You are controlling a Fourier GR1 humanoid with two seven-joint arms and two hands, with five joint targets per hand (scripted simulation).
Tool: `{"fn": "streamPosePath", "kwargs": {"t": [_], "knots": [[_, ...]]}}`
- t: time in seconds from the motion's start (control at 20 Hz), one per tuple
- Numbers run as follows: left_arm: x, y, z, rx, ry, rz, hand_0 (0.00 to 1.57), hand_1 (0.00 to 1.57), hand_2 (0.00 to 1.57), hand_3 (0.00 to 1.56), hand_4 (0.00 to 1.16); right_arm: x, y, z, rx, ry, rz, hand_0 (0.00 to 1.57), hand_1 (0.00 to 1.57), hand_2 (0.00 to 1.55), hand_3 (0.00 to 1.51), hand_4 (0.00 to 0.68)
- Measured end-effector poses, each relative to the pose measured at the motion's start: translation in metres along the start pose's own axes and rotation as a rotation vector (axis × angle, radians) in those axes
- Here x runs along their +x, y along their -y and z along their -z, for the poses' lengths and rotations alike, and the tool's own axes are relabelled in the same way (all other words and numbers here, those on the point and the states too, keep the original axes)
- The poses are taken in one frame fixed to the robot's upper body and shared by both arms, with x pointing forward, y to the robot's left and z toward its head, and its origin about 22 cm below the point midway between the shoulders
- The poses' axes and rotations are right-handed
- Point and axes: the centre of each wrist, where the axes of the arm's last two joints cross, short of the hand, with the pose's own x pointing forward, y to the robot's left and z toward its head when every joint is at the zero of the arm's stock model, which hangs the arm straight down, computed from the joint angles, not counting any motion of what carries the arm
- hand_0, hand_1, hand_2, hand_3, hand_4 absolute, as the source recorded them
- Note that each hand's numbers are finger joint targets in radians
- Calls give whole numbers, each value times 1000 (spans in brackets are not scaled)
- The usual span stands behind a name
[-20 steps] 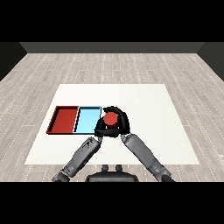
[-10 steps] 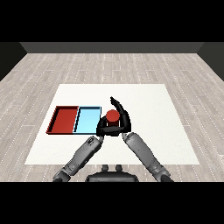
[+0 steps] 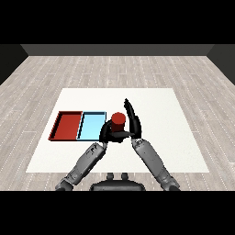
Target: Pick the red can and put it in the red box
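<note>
The red can [image 3: 118,120] is held upright in my left hand above the white table [image 3: 160,114], just right of the light blue tray [image 3: 91,127]. The red tray [image 3: 69,126] lies left of the blue one. My right hand [image 3: 131,120] is at the can's right side. Its fingers point straight up and away from me, and its thumb reaches across in front of the can's base. It is open, not curled round the can. My left hand [image 3: 106,133] rests low at the can's front left, near the blue tray's right edge, with its fingers round the can, holding it.
Both trays hold nothing. The white table top extends to the right of and beyond the can, with wooden floor around it.
My right hand's fingers, curled round the can a second ago, have straightened upward. The can has shifted slightly right. The left hand has barely moved.
</note>
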Motion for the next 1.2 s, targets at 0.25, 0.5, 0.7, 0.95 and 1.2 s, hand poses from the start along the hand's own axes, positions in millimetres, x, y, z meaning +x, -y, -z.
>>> {"fn": "streamPosePath", "kwargs": {"t": [0.25,0.5,0.7,0.95,1.2], "knots": [[2,-4,-1,9,8,17,1571,1571,1569,1463,1132,16,25,3,-42,31,37,0,0,0,0,0],[1,-22,5,40,20,57,1571,1571,1571,1470,1151,30,64,-16,-82,75,43,0,0,0,0,0],[11,-43,11,76,30,91,1571,1571,1569,1458,1140,34,98,-40,-122,78,16,0,0,0,0,0],[26,-91,27,155,22,179,1571,1571,1571,1470,1120,30,134,-65,-192,34,-40,0,0,0,0,0],[33,-149,34,266,-38,314,1571,1571,1559,1469,1139,21,157,-83,-229,14,-70,0,0,0,0,0]]}}
